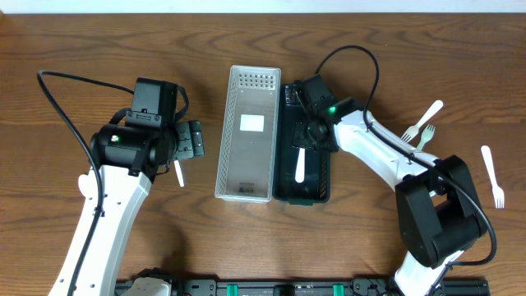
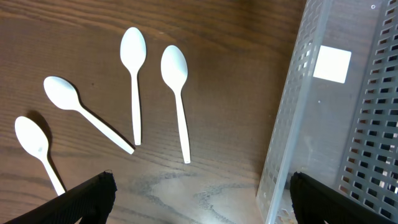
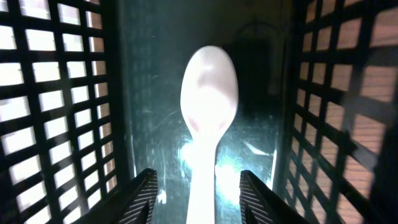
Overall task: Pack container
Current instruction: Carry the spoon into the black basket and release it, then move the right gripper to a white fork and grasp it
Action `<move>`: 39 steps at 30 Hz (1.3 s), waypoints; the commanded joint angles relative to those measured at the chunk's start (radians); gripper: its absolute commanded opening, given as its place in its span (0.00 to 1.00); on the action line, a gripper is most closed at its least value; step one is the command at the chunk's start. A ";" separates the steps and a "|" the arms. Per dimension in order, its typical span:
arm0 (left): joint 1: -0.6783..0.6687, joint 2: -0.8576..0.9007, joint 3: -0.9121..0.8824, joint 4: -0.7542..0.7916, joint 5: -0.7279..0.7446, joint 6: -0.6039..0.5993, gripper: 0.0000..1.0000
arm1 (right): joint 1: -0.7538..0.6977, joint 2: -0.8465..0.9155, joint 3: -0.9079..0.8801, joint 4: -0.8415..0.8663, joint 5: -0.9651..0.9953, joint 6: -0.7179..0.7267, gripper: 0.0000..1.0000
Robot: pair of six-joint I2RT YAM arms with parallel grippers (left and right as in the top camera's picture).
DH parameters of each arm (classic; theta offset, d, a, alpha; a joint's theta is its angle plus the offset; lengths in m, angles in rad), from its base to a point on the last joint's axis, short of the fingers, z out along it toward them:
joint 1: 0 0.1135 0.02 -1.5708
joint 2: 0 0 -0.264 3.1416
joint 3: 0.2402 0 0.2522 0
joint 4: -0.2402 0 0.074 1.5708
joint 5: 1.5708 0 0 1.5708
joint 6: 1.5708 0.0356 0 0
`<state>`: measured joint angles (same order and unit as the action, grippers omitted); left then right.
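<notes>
The right gripper (image 3: 198, 186), jaws parted clear of a white plastic spoon (image 3: 208, 93) that seems to rest on the black mesh basket (image 3: 56, 93) floor, while the left gripper (image 2: 205, 196) hangs wide open above four more white spoons (image 2: 134, 56) on the wooden table (image 2: 236, 74).

four white spoons (image 2: 134, 81) lie on the wooden table (image 2: 236, 93) beside the grey perforated basket (image 2: 287, 134).
</notes>
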<state>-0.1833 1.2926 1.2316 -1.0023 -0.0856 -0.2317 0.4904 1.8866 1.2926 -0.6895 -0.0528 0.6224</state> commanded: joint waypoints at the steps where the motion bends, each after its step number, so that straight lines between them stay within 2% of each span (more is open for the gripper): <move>1: 0.003 0.004 0.016 -0.002 -0.009 0.002 0.92 | -0.001 -0.058 0.101 -0.052 0.014 -0.075 0.47; 4: 0.003 0.004 0.016 -0.002 -0.009 0.002 0.92 | -0.042 -0.116 0.213 -0.173 0.101 -0.058 0.49; 9: 0.003 0.004 0.016 -0.003 -0.009 0.002 0.92 | -0.197 -0.211 0.318 -0.337 0.228 0.074 0.54; 13: 0.003 0.004 0.016 -0.003 -0.009 0.002 0.92 | -0.372 -0.221 0.315 -0.422 0.228 0.064 0.63; 16: 0.003 0.004 0.016 -0.003 -0.009 0.002 0.91 | -0.498 -0.192 0.301 -0.465 0.211 -0.014 0.67; 20: 0.003 0.004 0.016 -0.003 -0.009 0.002 0.92 | -0.627 -0.140 0.255 -0.454 0.173 -0.151 0.72; 27: 0.003 0.004 0.016 -0.003 -0.009 0.002 0.93 | -0.742 -0.037 0.112 -0.350 0.121 -0.259 0.76; 32: 0.003 0.004 0.016 -0.003 -0.009 0.002 0.92 | -0.781 0.005 0.037 -0.252 0.087 -0.267 0.76; 39: 0.003 0.005 0.016 -0.003 -0.009 0.002 0.92 | -0.788 0.062 0.026 -0.167 0.074 -0.299 0.77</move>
<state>-0.1833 1.2934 1.2316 -1.0019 -0.0856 -0.2321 -0.2928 1.9251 1.3220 -0.8711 0.0360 0.3531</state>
